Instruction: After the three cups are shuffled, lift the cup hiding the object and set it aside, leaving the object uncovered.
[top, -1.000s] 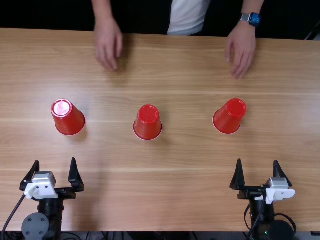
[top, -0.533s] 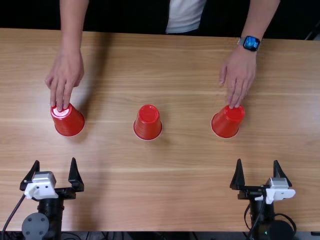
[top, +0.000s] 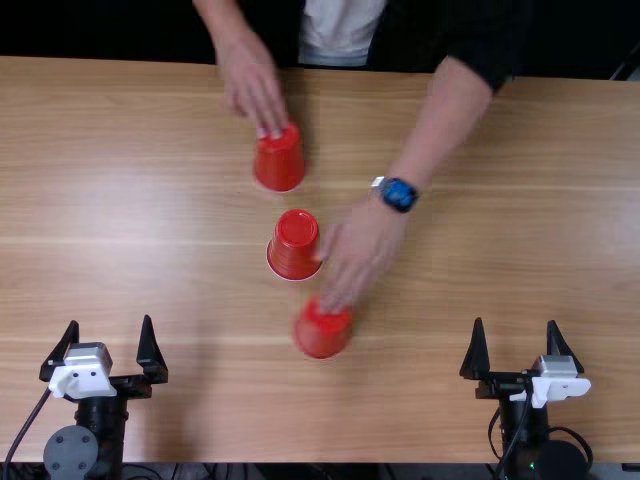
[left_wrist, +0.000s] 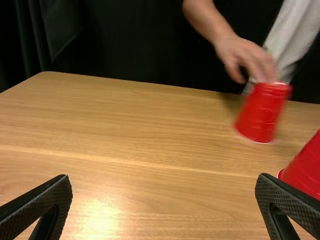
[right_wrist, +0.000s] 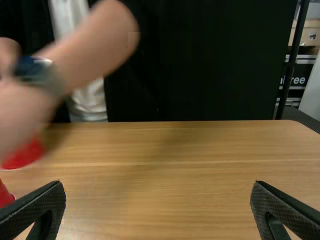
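Near cup (top: 322, 332) dragged centreward by hand (top: 355, 255), between left gripper (top: 108, 323), right gripper (top: 515, 324), both gaping

A person's hand (top: 355, 255) covers the top of the nearest cup (top: 322, 338) and, in the right wrist view, blurs across the far cup. The left wrist view's edge cuts off the middle cup (left_wrist: 306, 167). Which cup hides the object cannot be told.

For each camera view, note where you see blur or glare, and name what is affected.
Top view: the hand with the watch and the near cup under it are slightly smeared. Left wrist view: the far cup and the other hand on it are blurred, with a glare patch on the table. Right wrist view: the hand with the watch is heavily blurred.
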